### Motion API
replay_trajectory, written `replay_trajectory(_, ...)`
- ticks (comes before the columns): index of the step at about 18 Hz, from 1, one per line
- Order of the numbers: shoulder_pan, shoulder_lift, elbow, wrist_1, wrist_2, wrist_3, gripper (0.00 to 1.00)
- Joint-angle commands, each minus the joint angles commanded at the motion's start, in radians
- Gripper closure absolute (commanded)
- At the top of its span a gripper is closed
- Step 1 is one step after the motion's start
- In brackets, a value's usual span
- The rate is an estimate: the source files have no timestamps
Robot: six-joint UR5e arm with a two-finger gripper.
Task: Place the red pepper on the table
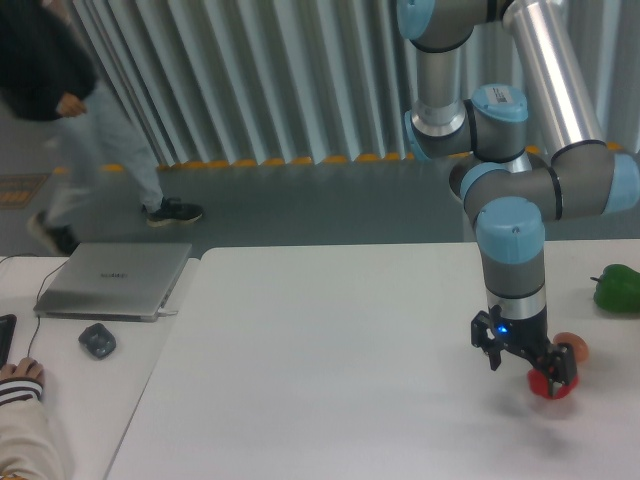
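From the fixed camera, the arm reaches down over the right part of the white table (330, 360), and its end effector (535, 368) hangs well above the tabletop. The red pepper (549, 386) sits well below the fingertips, on their right-hand side and partly hidden by the dark fingers; it looks to be at or just on the table surface. The fingers are open above it, not holding it. A small blue light glows on the wrist just above the end effector.

Below the end effector, to its right and a little farther back, lies a small orange egg-shaped thing (572, 348), near the pepper but seemingly apart from it. Farther right and back, at the table's edge of view, is a green pepper (618, 288).

Well to the left of the end effector stands a narrower desk with a closed grey laptop (115, 278) (there is a faint mark on its lid, too small to read) and a dark mouse (97, 340) in front of it. Someone's hand (20, 376) rests at the lower left. Behind, a person (70, 110) walks past a corrugated wall, blurred.

No brand or label is legible anywhere.
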Motion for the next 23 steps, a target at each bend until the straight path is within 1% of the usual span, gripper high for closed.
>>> replay_trajectory(1,0.006,0.014,0.005,-0.006,0.005,0.029,0.00)
replay_trajectory(2,0.021,0.028,0.006,-0.030,0.005,0.075,0.00)
replay_trajectory(3,0.037,0.041,0.008,-0.075,0.005,0.135,0.00)
replay_trajectory(4,0.060,0.051,0.020,-0.137,0.005,0.264,0.00)
replay_trajectory(5,0.074,0.058,0.028,-0.165,0.006,0.396,0.00)
replay_trajectory(6,0.090,0.078,0.035,-0.185,0.006,0.552,0.00)
replay_trajectory(7,0.121,0.091,0.041,-0.193,0.000,0.738,0.00)
replay_trajectory(8,0.130,0.094,0.043,-0.195,0.002,0.822,0.00)
replay_trajectory(9,0.138,0.095,0.043,-0.210,0.005,0.839,0.00)
replay_trajectory(10,0.153,0.101,0.052,-0.244,0.003,0.865,0.00)
replay_trajectory(13,0.178,0.103,0.126,-0.348,0.006,0.997,0.00)
replay_trajectory(15,0.186,0.095,0.138,-0.357,-0.004,1.031,0.00)
replay_trajectory(20,0.186,0.092,0.127,-0.348,-0.050,1.019,0.00)
replay_trajectory(23,0.186,0.092,0.126,-0.348,-0.051,1.019,0.00)
